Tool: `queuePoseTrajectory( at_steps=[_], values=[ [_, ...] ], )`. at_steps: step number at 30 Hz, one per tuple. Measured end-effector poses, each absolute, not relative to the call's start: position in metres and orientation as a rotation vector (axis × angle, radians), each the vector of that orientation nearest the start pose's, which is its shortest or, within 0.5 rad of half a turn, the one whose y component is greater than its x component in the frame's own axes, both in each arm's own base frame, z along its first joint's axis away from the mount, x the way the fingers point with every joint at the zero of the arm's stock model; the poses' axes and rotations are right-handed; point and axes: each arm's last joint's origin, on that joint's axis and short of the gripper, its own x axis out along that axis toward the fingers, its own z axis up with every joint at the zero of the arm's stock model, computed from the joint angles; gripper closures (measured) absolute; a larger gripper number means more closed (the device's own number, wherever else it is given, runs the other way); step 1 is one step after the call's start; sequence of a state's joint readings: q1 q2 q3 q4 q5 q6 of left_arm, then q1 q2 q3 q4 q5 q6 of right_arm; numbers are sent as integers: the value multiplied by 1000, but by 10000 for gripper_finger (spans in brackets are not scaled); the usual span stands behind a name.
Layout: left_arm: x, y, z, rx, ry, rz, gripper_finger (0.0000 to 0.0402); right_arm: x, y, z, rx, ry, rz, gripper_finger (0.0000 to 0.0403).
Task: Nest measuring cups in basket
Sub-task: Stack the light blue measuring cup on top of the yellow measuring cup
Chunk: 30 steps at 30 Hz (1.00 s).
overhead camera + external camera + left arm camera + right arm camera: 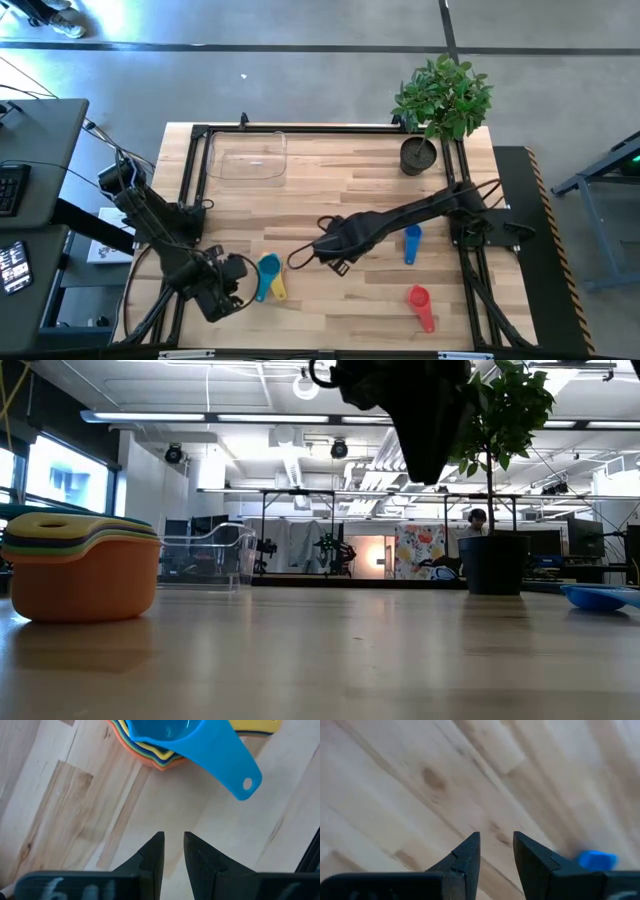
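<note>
Blue-topped cup stack (165,740) lies just beyond left pincer (173,847) (empty)

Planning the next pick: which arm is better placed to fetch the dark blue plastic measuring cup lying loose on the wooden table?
Right. The right gripper hovers empty mid-table, closer to the dark blue plastic measuring cup. The left gripper sits beside the nested stack of cups.

- Bright, even light from ceiling lamps (305,385).
- The wooden table (340,190) shows only soft shadows.
- The right wrist view is blurred.
</note>
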State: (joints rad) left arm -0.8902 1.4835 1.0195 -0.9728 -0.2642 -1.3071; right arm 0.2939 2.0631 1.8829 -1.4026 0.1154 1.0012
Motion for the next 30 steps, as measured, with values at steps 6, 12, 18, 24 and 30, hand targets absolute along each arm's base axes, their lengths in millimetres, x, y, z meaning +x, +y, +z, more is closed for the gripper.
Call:
queuePoseTrajectory(
  at_steps=[6, 12, 18, 24, 30],
  values=[
    [170, -192, 215, -336, 1244, 336, 339, 380, 117, 234, 650, 1288, -525, 295],
    [172, -192, 216, -351, 1237, 333, 339, 393, 131, 215, 808, 1129, -407, 295],
    [176, -196, 208, -412, 1196, 285, 339, 402, 140, 207, 918, 953, -378, 295],
    [176, -194, 195, -485, 1177, 309, 339, 407, 143, 203, 955, 842, -405, 295],
    [177, -192, 192, -543, 1169, 349, 339, 417, 148, 189, 1011, 806, -406, 295]
  ],
)
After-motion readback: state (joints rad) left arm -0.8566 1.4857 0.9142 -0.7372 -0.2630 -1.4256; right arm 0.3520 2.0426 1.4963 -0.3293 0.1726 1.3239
